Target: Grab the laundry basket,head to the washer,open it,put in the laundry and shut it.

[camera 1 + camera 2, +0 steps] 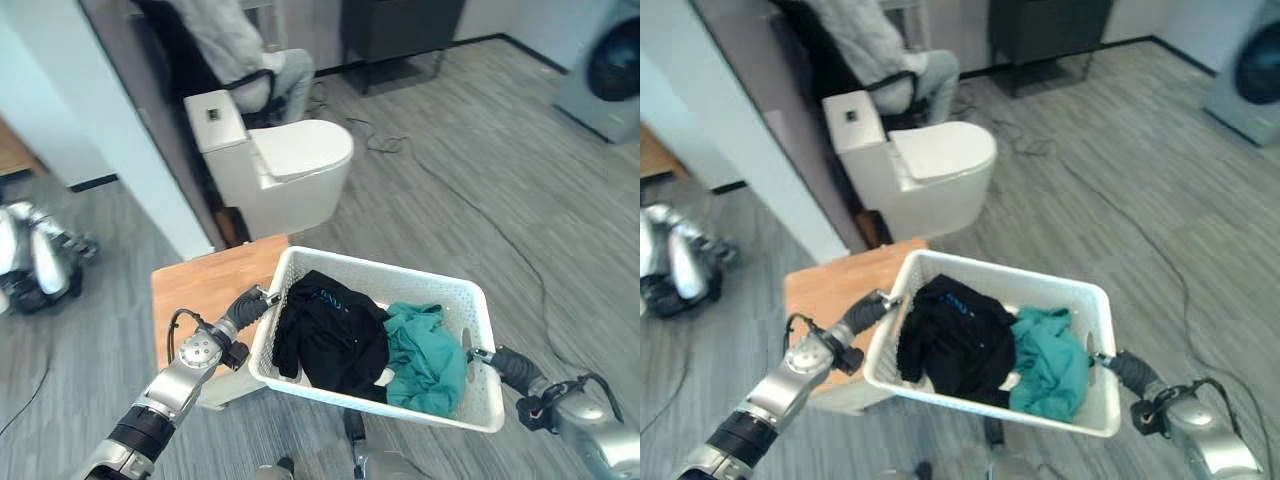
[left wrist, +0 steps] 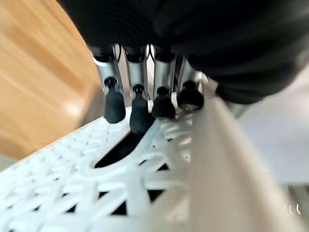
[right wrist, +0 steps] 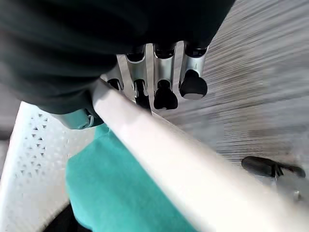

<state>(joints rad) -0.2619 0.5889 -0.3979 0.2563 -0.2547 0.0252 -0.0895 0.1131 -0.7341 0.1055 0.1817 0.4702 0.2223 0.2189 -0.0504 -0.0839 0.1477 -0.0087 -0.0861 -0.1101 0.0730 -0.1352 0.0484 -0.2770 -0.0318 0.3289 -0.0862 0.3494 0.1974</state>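
the white laundry basket, holding a black garment and a teal garment, hangs between both hands. left hand at 9 o'clock and right hand at 3 o'clock, fingers apparently hooked over its rim. wooden table at the left; washer at 1 o'clock.

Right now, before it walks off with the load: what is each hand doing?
Left hand: shut on the laundry basket, at its handle.
Right hand: shut on the basket's opposite rim.
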